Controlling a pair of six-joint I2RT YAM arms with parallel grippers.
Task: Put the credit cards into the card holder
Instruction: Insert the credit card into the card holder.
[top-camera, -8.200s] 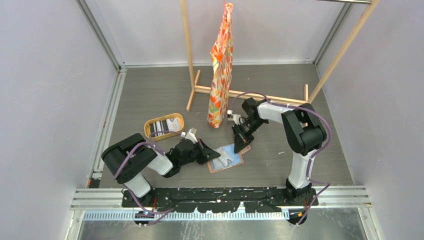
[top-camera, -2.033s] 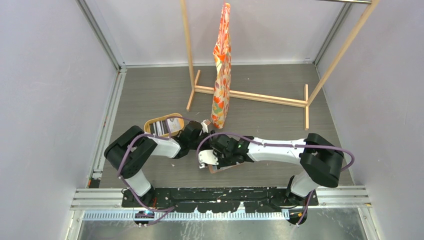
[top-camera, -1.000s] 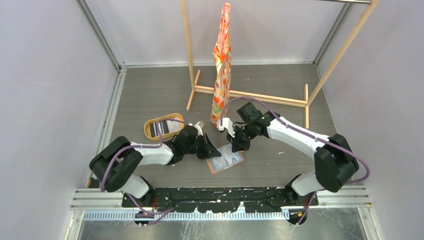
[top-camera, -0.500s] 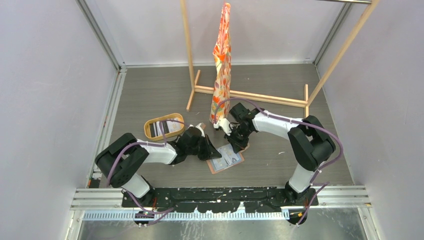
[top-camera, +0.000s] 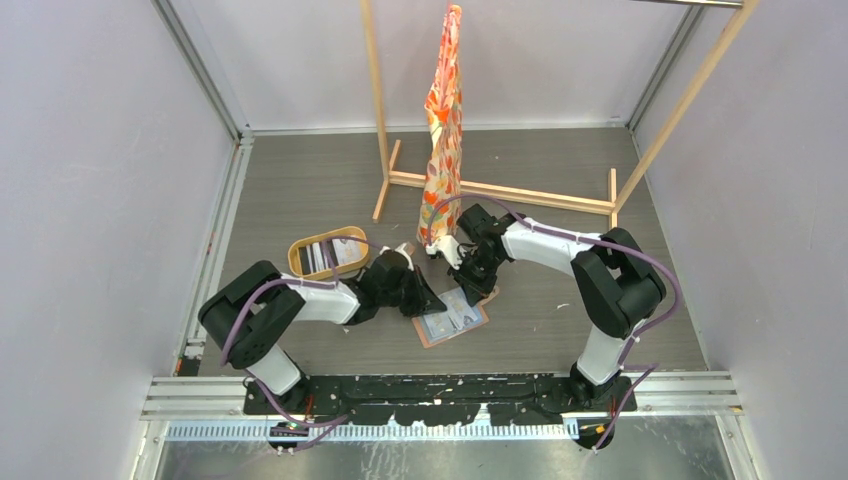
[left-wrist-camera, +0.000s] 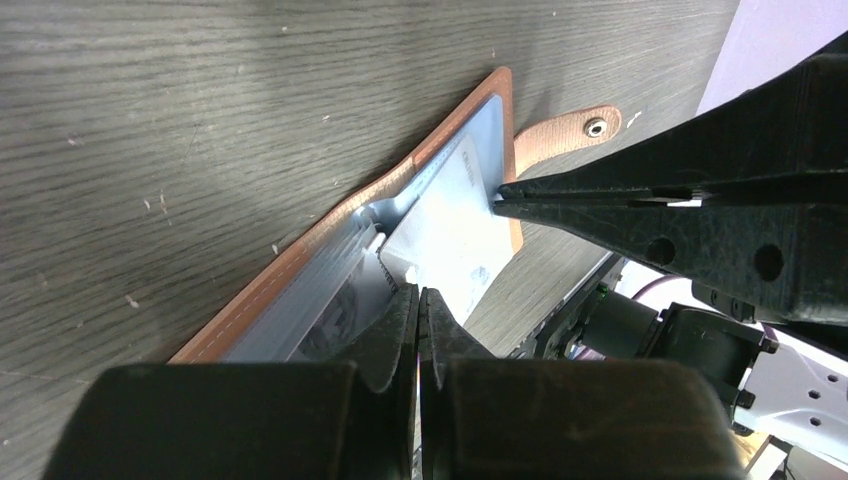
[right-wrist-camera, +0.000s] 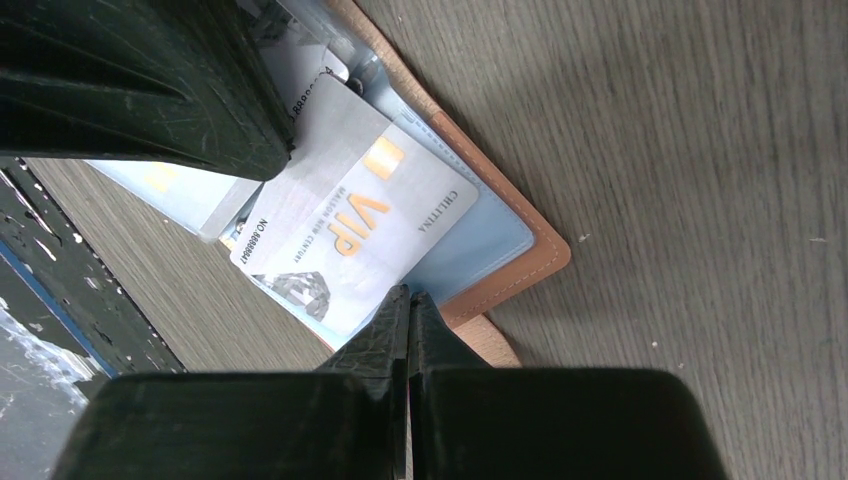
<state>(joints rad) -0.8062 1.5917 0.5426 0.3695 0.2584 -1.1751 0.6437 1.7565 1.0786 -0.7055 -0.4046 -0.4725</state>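
Card holder (top-camera: 455, 320): lying open on the table (top-camera: 300, 180), mid-way along the near side, between the two gripper tips; salmon-brown leather rim, grey-blue slotted inside.
Snap tab (left-wrist-camera: 560, 140): sticking out past one end of the holder, flat on the wood.
VIP card (right-wrist-camera: 350, 220): silver, lying on the open holder, much of it out over the blue lining, tilted against the holder's edge.
Left gripper (top-camera: 440, 307): clenched, nothing between the fingers; tips down on the holder's left part, over the middle of one edge of the silver card.
Right gripper (top-camera: 466, 293): likewise clenched and empty; tip touching the card's outer edge.
Tray (top-camera: 296, 256): oval, yellow-rimmed, left of the holder and apart from it, just beside the left wrist; more cards (top-camera: 335, 252) inside, dark and light.
Edges: rack (top-camera: 500, 190) base bar on the far side of the right arm; orange patterned cloth (top-camera: 443, 130) hanging close to the right wrist.
Open room: bare table right of the holder and at far left.
Writing: "VIP" in gold; a line beginning "NO." with digits; other small print too fine to read.
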